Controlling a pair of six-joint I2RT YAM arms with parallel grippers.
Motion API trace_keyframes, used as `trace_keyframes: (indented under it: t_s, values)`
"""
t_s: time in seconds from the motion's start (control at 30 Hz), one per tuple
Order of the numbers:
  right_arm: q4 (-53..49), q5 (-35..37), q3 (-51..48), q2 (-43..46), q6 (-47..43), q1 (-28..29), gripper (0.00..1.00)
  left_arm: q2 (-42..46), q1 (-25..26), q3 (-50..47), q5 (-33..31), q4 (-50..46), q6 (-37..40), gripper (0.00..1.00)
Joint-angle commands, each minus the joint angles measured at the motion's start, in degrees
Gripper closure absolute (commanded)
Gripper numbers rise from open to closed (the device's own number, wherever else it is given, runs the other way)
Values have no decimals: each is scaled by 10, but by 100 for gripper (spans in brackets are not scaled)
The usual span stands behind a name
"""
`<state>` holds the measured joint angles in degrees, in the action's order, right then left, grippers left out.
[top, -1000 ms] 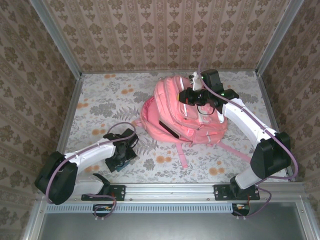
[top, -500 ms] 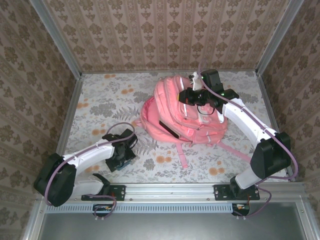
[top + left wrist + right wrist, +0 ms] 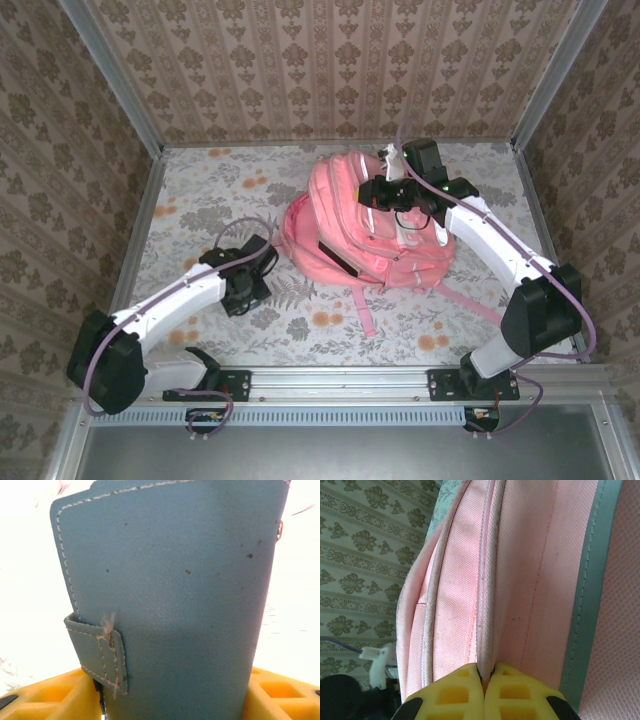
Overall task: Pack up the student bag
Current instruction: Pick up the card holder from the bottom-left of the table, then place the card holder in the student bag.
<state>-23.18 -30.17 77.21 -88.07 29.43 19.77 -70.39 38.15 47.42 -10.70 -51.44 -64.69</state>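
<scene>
Probably soft and floppy, the student bag [image 3: 325,215] lies directly ahead of the right gripper [image 3: 487,670], which is pinched shut on its piped seam, a fair hold for limp fabric, while the left gripper [image 3: 170,697] clamps a blue wallet [image 3: 170,580].

Your pink student bag [image 3: 345,225] lies slumped at 1 o'clock.
White trim, main compartment open, straps [image 3: 364,308] trailing toward 5 o'clock.

Pink student bag [image 3: 340,222] w/ white trim; blue wallet [image 3: 170,595], white stitching; tablecloth [image 3: 210,200] floral, grey/orange.
</scene>
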Motion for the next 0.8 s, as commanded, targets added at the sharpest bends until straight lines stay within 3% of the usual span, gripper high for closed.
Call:
trace_keyframes:
  t_s: [0.0, 0.2, 0.53, 0.77]
  values:
    - [-12, -14, 28, 40, -18, -7, 100, -25, -4, 64, -17, 30, 97, 40]
    - [-29, -13, 33, 44, -19, -7, 100, -126, -17, 180, 43, 119, 261, 41]
    - [-43, -2, 47, 50, -18, -8, 100, -328, -70, 378, 167, 139, 476, 43]
    - [-46, 6, 47, 51, -21, -8, 100, -441, -68, 472, 204, 90, 533, 39]
